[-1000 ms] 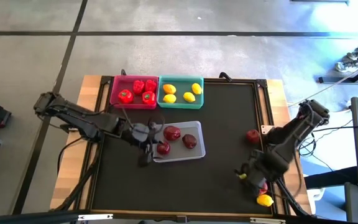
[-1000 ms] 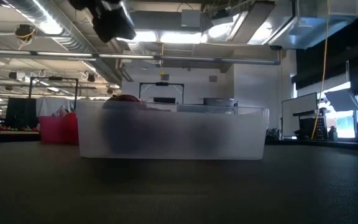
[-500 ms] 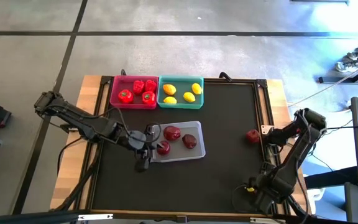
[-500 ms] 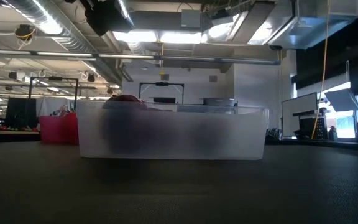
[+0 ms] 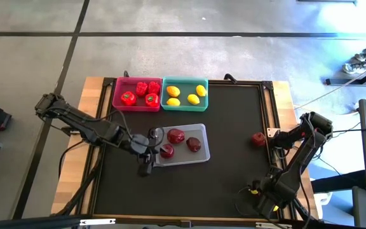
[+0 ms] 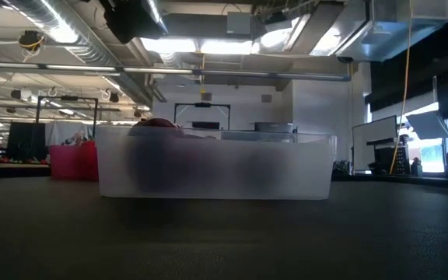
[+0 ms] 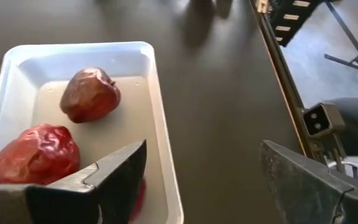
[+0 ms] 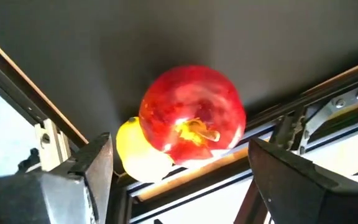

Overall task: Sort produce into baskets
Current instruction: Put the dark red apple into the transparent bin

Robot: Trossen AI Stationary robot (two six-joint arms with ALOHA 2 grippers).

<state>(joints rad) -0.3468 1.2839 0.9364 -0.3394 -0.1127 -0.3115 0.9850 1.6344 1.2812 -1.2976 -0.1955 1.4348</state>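
Red apple [image 8: 192,116] lies between the right pincer's [image 8: 179,163] wide-open, empty fingers, touching a lemon [image 8: 137,153].

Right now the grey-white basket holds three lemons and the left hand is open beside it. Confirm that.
Not quite. The grey-white basket holds three dark red apples, not lemons; the high view shows it. The lemons sit in the teal basket. The left hand is indeed open at that basket's edge.

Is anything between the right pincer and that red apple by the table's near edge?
Nothing visible. The right pincer is open with the apple straight ahead between its fingers; a lemon touches the apple's side, close to one finger.
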